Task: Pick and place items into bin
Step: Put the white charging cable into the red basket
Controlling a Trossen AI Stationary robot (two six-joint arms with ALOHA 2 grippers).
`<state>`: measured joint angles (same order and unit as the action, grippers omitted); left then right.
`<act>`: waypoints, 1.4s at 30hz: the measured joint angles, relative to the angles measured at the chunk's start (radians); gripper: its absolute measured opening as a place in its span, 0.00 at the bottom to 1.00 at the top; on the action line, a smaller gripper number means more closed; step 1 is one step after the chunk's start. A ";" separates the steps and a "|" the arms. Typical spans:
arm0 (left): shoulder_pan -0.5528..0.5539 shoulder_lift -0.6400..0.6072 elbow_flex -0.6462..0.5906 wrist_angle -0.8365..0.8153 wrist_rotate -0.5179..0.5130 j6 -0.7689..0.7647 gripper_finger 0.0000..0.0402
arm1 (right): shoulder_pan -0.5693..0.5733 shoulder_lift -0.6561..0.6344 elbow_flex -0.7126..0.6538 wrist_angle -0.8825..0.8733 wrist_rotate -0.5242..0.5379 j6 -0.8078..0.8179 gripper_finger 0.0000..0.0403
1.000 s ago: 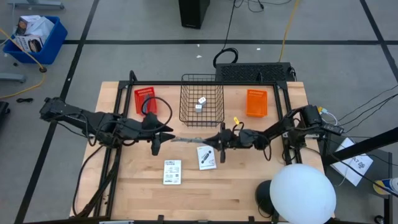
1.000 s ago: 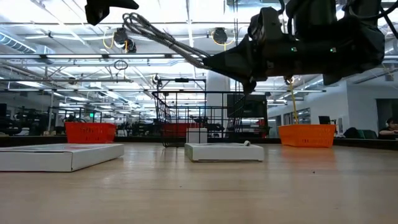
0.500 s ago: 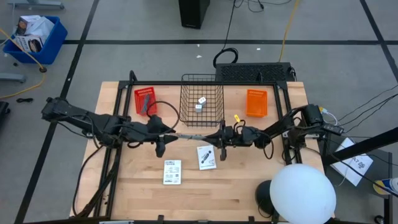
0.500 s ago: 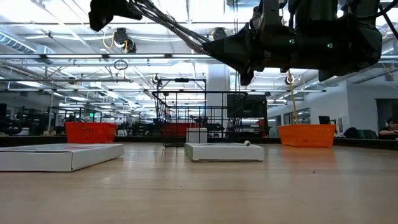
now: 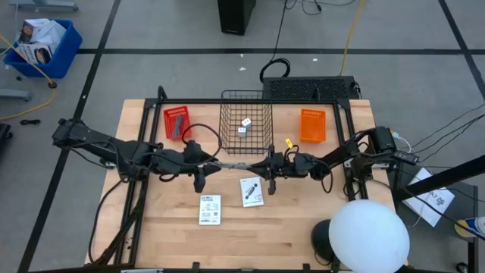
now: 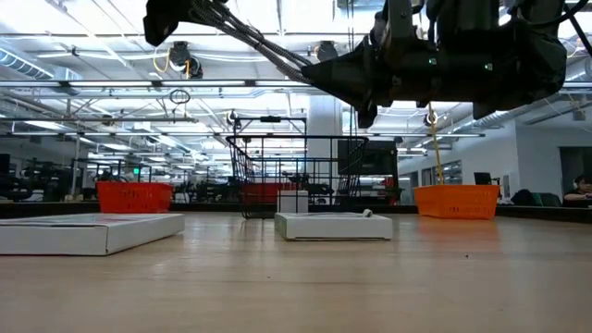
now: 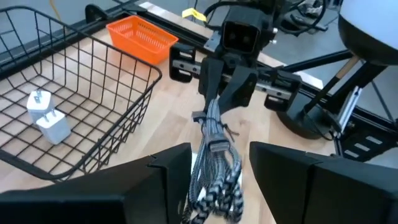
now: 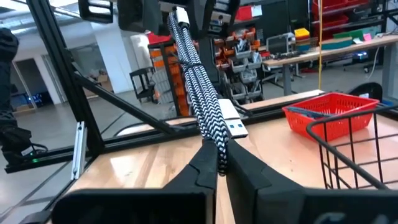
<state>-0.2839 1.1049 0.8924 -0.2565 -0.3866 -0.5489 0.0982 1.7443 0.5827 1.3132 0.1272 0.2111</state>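
A grey-and-white braided cable bundle hangs in the air between my two grippers, over the table's middle. My right gripper is shut on its right end. My left gripper is open, its fingers standing on either side of the bundle's other end; whether they touch it does not show. Two white cubes lie in the black wire basket. Two white printed packets lie flat on the wood near the front. My right gripper pinches the cable bundle between its two fingers at the end by the USB plug. It comes level from the table's right, fingers along the bundle. The cable is lifted clear and sticks out level toward my left gripper.
A red bin stands left of the wire basket and an orange bin right of it, all along the far edge. A white round lamp head covers the near right corner. Bare wood shows at the near left.
My left gripper has moved toward the table's right, toward my right gripper, along the raised cable, so less of the cable shows between them. My right gripper and the cable have risen slightly.
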 joint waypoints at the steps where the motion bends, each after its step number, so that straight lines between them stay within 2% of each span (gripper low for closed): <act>1: 0.001 0.000 0.000 -0.003 0.007 -0.002 0.42 | 0.000 0.000 0.000 0.001 0.000 -0.003 0.02; 6: 0.002 0.017 0.000 -0.009 0.023 -0.005 0.42 | 0.000 0.000 0.000 0.008 0.001 -0.008 0.02; 9: 0.002 0.015 0.001 -0.003 0.022 -0.006 0.39 | 0.000 0.000 0.000 0.007 0.001 -0.009 0.02; 19: 0.002 0.015 0.001 -0.001 0.019 0.002 0.06 | 0.000 0.000 0.000 0.008 0.001 -0.009 0.02; 23: 0.002 0.015 0.001 -0.001 -0.017 -0.003 0.06 | 0.002 0.000 0.000 0.017 0.000 -0.014 0.05; 27: 0.002 0.007 0.001 -0.002 -0.022 -0.031 0.10 | 0.022 0.000 0.000 0.024 0.000 -0.016 0.15; 32: 0.001 -0.011 0.001 -0.011 -0.036 -0.029 0.05 | 0.050 0.000 0.000 0.023 0.001 -0.040 0.29; 37: -0.001 -0.073 0.001 -0.059 -0.123 -0.035 0.05 | 0.075 0.000 0.000 0.024 0.000 -0.044 0.37; 42: -0.001 -0.167 0.001 -0.161 -0.268 -0.053 0.06 | 0.076 -0.002 0.000 0.031 0.001 -0.044 0.40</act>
<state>-0.2848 0.9375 0.8936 -0.4171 -0.6545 -0.6015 0.1741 1.7424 0.5827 1.3444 0.1279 0.1670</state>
